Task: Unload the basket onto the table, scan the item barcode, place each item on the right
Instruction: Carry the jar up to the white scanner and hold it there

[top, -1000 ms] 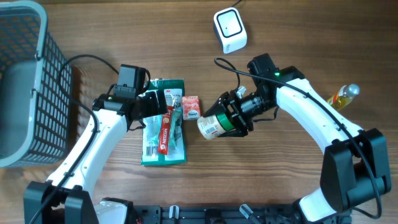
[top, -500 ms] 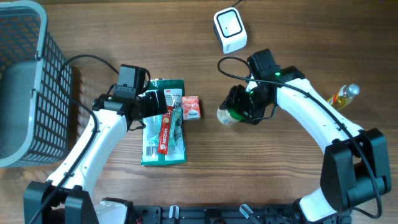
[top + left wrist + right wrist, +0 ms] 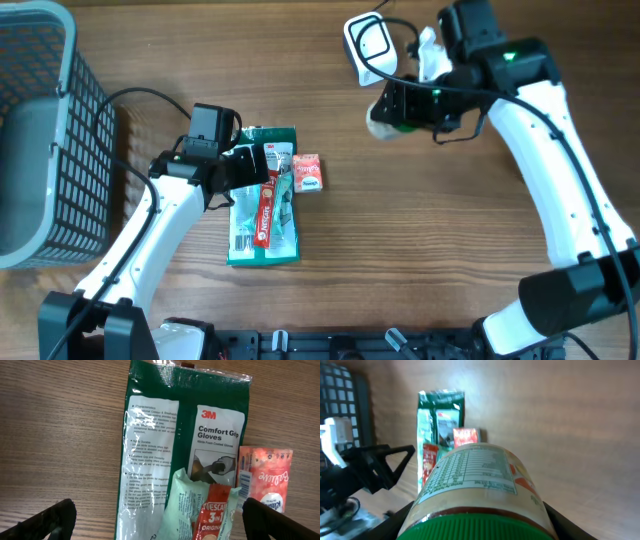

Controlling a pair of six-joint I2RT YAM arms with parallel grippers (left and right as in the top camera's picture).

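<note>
Jar (image 3: 382, 120), round-bodied with a pale printed label and a green screw lid, was found clamped across its body by the right gripper (image 3: 405, 105). It appeared to be lifted clear of the wooden table (image 3: 450, 260), just beside the white box-shaped barcode scanner (image 3: 368, 47). In the right wrist view its nutrition panel faced the camera; no barcode could be made out in any view.

The left gripper (image 3: 243, 168) hung with jaws fully spread and grasping nothing above the flat green glove packet (image 3: 150, 445), on which a red coffee sachet (image 3: 212, 517) lay, with an orange tissue pack (image 3: 265, 477) alongside.

Assessment: the presentation step was in hand. The next move would call for turning the jar until its barcode faces the scanner window, then holding it steady there.
</note>
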